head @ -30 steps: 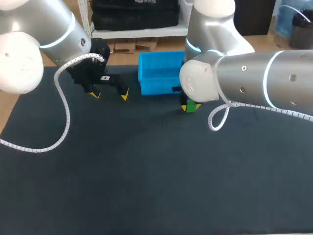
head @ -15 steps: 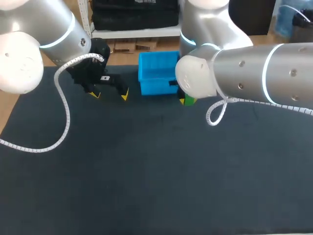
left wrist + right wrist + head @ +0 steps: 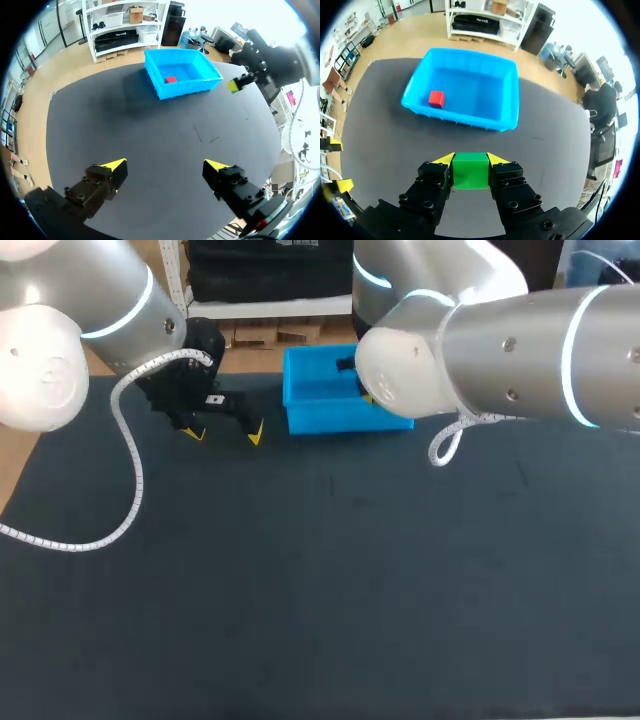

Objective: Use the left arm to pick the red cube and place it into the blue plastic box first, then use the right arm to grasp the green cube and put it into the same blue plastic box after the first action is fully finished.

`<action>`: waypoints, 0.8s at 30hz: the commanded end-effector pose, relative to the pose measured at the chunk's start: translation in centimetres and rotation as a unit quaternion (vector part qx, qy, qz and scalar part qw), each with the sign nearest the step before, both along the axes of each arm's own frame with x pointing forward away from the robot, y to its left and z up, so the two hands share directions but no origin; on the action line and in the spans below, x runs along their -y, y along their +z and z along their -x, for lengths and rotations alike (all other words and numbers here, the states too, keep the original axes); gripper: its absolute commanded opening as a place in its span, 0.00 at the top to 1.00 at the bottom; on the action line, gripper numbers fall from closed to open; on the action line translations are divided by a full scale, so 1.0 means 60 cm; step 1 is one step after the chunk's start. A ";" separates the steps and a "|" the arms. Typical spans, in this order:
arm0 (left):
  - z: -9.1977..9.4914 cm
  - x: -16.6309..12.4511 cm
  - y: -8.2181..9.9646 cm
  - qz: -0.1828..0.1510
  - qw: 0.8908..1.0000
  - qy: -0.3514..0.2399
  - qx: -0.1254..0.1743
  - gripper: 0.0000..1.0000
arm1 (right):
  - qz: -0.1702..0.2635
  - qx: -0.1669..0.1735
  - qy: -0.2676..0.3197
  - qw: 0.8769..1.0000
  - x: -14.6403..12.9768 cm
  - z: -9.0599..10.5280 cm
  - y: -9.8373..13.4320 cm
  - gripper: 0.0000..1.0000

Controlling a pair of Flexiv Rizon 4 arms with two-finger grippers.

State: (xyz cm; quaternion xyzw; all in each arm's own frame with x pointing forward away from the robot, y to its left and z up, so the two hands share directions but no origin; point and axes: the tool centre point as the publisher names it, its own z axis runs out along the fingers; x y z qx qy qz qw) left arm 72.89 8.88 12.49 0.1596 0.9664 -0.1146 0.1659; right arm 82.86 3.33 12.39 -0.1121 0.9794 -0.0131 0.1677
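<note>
Now | green cube (image 3: 470, 172) gripped in right claw (image 3: 470, 160) | blue box (image 3: 513, 97) ahead

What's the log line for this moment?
red cube: in blue box | right gripper: shut on green cube | left gripper: open

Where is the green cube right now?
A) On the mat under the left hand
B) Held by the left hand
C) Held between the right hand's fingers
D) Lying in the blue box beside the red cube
C: the right wrist view shows the green cube clamped between the right hand's yellow tips, while only the red cube lies in the blue box.
</note>
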 end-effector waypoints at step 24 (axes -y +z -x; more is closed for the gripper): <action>-0.002 0.000 -0.001 0.002 1.000 -0.002 0.000 0.00 | -0.031 0.081 0.020 0.996 0.020 -0.052 0.041 1.00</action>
